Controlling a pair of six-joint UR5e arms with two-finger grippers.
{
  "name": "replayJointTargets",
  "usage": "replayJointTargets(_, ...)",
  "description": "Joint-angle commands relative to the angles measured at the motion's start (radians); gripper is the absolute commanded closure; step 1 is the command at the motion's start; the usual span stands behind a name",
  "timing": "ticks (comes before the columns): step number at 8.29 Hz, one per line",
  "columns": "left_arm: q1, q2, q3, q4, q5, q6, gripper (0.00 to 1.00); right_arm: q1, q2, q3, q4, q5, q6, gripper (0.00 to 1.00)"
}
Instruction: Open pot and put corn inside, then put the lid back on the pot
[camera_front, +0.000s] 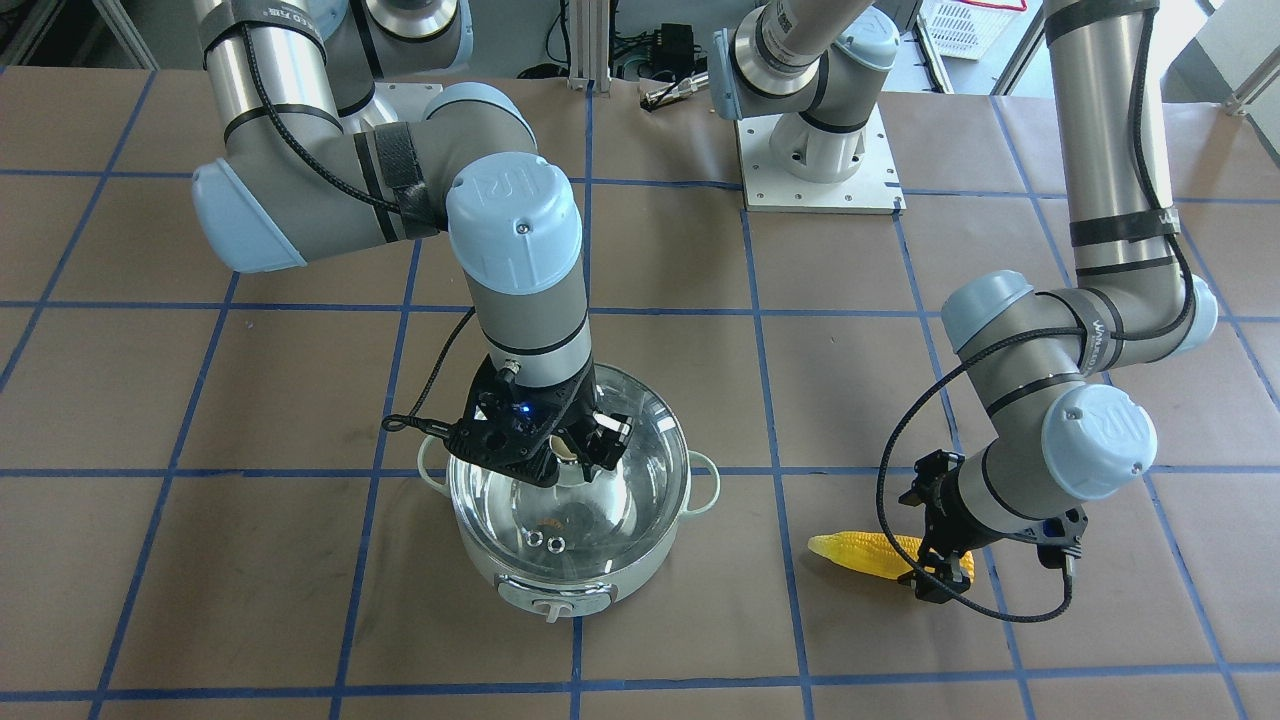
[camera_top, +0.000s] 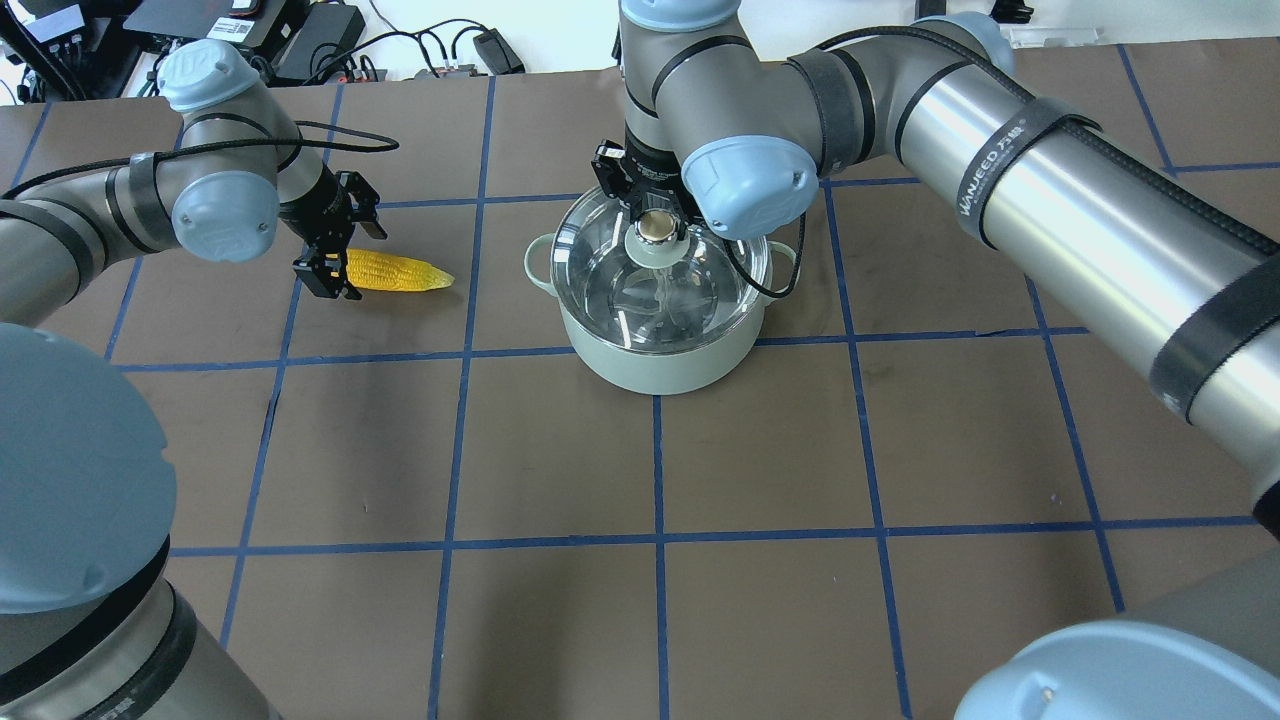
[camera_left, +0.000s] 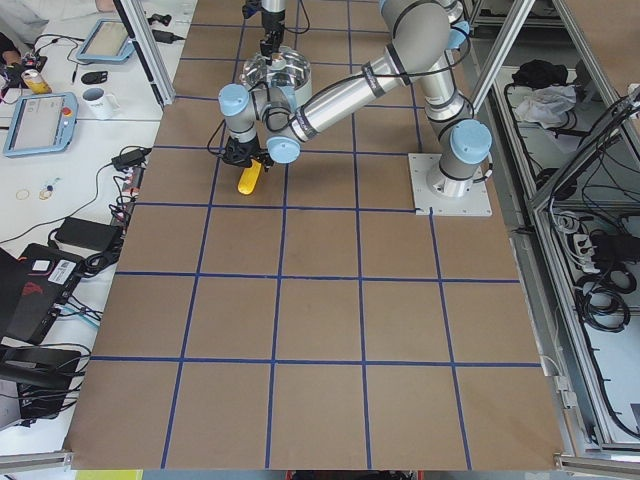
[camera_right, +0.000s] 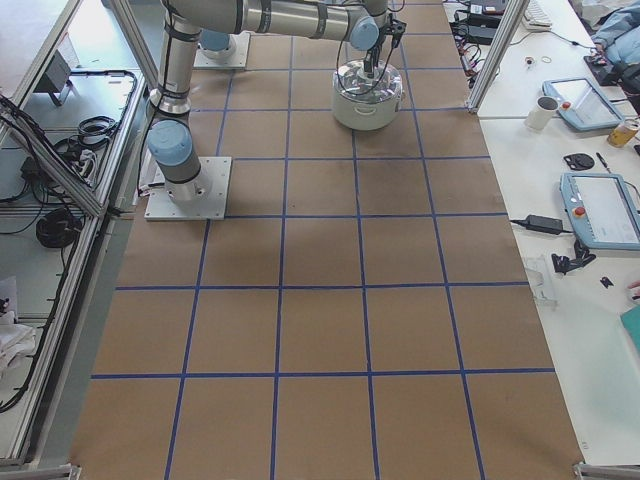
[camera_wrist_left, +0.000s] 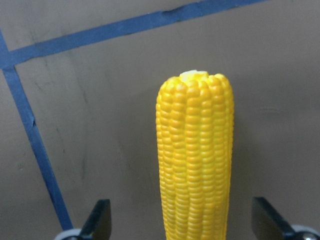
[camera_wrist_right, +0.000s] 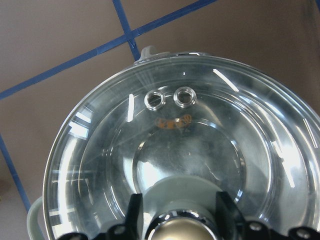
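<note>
The mint-green pot (camera_front: 640, 572) stands on the table with the clear glass lid (camera_front: 640, 470) on it. My right gripper (camera_front: 585, 450) comes straight down over the lid's middle, its fingers (camera_wrist_right: 134, 215) closing on either side of the lid's knob (camera_top: 655, 228). The yellow corn (camera_front: 865, 552) lies flat on the table beside the pot, its tapered tip towards the pot. My left gripper (camera_front: 935, 555) is open around the corn's blunt end, with both fingers (camera_wrist_left: 100, 220) well clear of the corn (camera_wrist_left: 195, 160).
Brown paper with a blue tape grid (camera_top: 655, 480) covers the table. My left arm's white base plate (camera_front: 820, 170) sits at the back. Side benches hold tablets (camera_right: 600, 205) and a mug (camera_right: 545, 112).
</note>
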Motion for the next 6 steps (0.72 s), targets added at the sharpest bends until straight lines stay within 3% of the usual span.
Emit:
replayJointTargets(1, 0.001, -0.040, 0.013, 0.041, 0.003, -0.002, 0.00, 0.000, -0.002, -0.002, 0.029, 0.001, -0.030, 0.65)
replayJointTargets(4, 0.001, -0.066, 0.013, 0.075, 0.003, -0.016, 0.00, -0.008, -0.037, -0.010, 0.085, 0.001, -0.090, 0.67)
replayJointTargets(6, 0.001, -0.066, 0.013, 0.078, 0.001, -0.004, 0.77, -0.020, -0.055, -0.018, 0.111, 0.026, -0.110, 0.69)
